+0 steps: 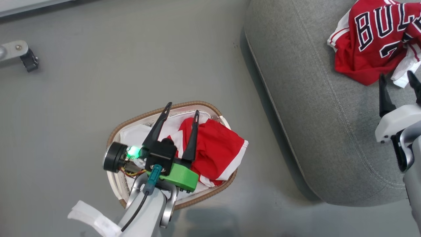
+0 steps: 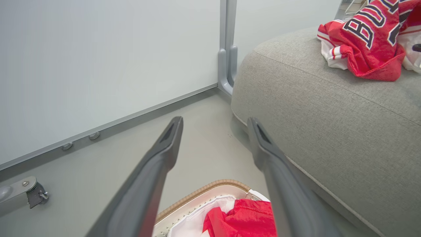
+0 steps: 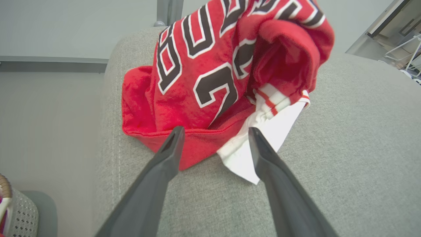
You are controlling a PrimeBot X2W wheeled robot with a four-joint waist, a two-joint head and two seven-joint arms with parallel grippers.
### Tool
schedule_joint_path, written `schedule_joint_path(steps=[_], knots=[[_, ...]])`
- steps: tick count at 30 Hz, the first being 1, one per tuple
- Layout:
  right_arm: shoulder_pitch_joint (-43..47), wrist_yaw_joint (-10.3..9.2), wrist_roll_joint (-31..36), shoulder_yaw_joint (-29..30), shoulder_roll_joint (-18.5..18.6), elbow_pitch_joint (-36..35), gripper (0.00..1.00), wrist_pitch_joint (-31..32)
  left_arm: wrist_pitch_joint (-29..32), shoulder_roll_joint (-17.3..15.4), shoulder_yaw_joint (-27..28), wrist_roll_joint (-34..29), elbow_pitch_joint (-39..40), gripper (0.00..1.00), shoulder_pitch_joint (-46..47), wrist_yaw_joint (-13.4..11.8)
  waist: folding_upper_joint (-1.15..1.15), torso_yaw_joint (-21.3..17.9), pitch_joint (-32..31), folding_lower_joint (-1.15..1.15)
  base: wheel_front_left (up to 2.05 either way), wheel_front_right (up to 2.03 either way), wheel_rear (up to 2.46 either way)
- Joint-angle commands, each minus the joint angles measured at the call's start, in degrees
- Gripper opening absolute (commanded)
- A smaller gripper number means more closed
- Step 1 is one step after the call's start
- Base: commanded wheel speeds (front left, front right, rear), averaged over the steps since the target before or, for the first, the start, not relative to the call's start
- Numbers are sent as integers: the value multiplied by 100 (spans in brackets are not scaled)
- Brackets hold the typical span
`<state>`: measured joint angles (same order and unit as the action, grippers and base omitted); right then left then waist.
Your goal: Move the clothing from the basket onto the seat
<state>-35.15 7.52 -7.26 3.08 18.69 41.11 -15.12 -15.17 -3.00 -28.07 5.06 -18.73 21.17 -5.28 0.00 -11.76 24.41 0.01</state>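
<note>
Trouble, as I judge it, lies mostly with the liner [image 1: 135,135]. The shorts [image 1: 217,154] sit crumpled in the basket [image 1: 204,103] at lower centre of the head view, right on that white cloth, with one edge spilling over the rim toward the right. My left claw [image 1: 183,108] hangs above them, fingers apart and nothing held. If I close too deep, I could pinch liner along with shorts and lift or tip the basket. The fabric looks shiny, so a shallow pinch might slip and drop them on the floor [image 1: 98,82]. The jersey [image 1: 371,42] already lies on the seat [image 1: 312,125] at upper right. My right claw [image 1: 396,76], also apart and empty, sits just beside its hem, where a careless move could snag it and pull it off the seat.
</note>
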Motion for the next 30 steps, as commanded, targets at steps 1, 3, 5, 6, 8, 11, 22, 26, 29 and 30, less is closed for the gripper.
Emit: schedule_joint_path(steps=[1,3,5,6,8,11,22,26,29,30], knots=[[185,-6,-47,-36,-39,-155,100,-5,3,-47,103,38,31,100,-157,-62,0,89,-371,-1,0,0,0],[433,-6,-132,-119,-149,-442,100,-5,3,-65,290,58,89,100,-293,-143,0,153,-518,-1,0,0,0],[644,-6,-231,-115,-299,-792,100,-4,3,-98,493,71,124,100,-462,-225,0,226,-670,-1,0,0,0],[719,-6,-254,-102,-390,-990,100,-4,3,-105,593,90,139,100,-543,-270,0,256,-739,-1,0,0,0],[951,-6,-275,-289,-604,-1416,100,-4,3,-133,866,118,240,100,-701,-358,0,331,-882,-1,0,0,0],[1169,-6,-313,-498,-756,-1814,100,-4,3,-167,1149,124,306,100,-943,-407,0,450,-1059,-1,0,0,0],[1746,-6,-277,-1145,-1007,-2024,100,-4,3,-154,2157,122,264,100,-1543,-324,0,858,-1544,-1,0,0,0],[1998,-6,-312,-1090,-1106,-2020,100,-4,3,-96,2384,173,140,100,-1772,-214,0,928,-1692,-1,0,0,0],[2174,-6,-305,-1019,-1135,-2058,100,-4,3,-72,2521,121,166,100,-1919,-145,0,942,-1779,-1,0,0,0],[2255,-6,-293,-1017,-1146,-2052,100,-4,3,-63,2554,100,189,100,-2002,-136,0,946,-1827,-1,0,0,0]])
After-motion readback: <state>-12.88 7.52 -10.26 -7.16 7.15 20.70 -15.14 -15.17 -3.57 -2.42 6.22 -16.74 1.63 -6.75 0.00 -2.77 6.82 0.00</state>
